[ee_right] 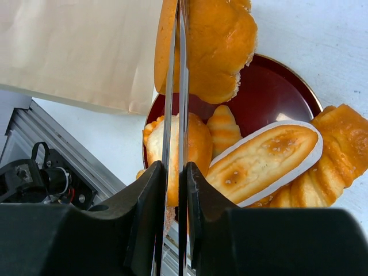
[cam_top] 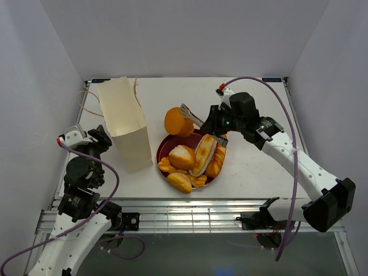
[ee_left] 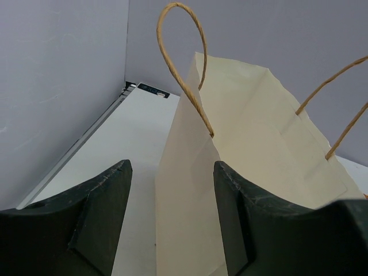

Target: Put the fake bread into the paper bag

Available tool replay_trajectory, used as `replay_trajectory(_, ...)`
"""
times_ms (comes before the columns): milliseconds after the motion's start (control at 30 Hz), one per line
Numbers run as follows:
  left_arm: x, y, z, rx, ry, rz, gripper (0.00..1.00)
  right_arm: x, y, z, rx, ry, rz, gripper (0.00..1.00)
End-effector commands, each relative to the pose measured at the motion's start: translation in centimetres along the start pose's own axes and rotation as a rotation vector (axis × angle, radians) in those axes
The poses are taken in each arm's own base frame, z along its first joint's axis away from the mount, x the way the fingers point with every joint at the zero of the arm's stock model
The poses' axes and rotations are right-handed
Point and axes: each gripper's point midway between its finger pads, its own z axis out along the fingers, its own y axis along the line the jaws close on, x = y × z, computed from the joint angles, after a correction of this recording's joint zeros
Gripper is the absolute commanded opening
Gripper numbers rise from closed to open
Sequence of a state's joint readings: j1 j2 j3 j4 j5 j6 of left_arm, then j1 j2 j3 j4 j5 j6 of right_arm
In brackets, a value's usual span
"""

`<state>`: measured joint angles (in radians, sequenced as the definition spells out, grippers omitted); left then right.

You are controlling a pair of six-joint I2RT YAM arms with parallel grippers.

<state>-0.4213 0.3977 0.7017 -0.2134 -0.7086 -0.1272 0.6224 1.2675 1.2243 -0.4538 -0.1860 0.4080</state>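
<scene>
The tall beige paper bag [cam_top: 123, 118] stands at the left of the table, and its string handles [ee_left: 184, 75] rise above its open top. My left gripper [cam_top: 102, 138] is open, its fingers either side of the bag's near corner [ee_left: 184, 201]. My right gripper [ee_right: 175, 169] is shut on metal tongs [ee_right: 183, 115]. The tongs pinch a thick round bun [cam_top: 177, 122] above the far rim of the dark red plate [cam_top: 163, 150], between plate and bag. Several fake breads lie on the plate, among them an oval roll [cam_top: 182, 156] and a long cream-striped loaf [ee_right: 267, 161].
Grey walls close in the white table on three sides. An aluminium rail frame [cam_top: 190, 210] runs along the near edge. The right arm [cam_top: 287, 152] reaches in diagonally from the near right corner, with a purple cable looping over it.
</scene>
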Motion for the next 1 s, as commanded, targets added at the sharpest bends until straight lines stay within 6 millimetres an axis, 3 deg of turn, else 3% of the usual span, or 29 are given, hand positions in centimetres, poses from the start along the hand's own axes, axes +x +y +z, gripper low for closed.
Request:
replay_trajectory(0,-0.7,0.8,-0.4,-0.023,-0.037,-0.02,0.7,-4.8,3.1,-2.6,-0.085,-0.157,-0.074,0.08)
replay_trajectory(600,-1.5,2.6,-1.2,-0.089,-0.096,-0.065,0.69,-14.0,11.2,-12.5,-0.256,-0.452,-0.255,0.08)
replay_trajectory(967,-1.1,2.3,-1.0,-0.081,-0.086,-0.055,0.69,-15.5,16.4,-14.7,-0.375,-0.537,-0.377,0.08)
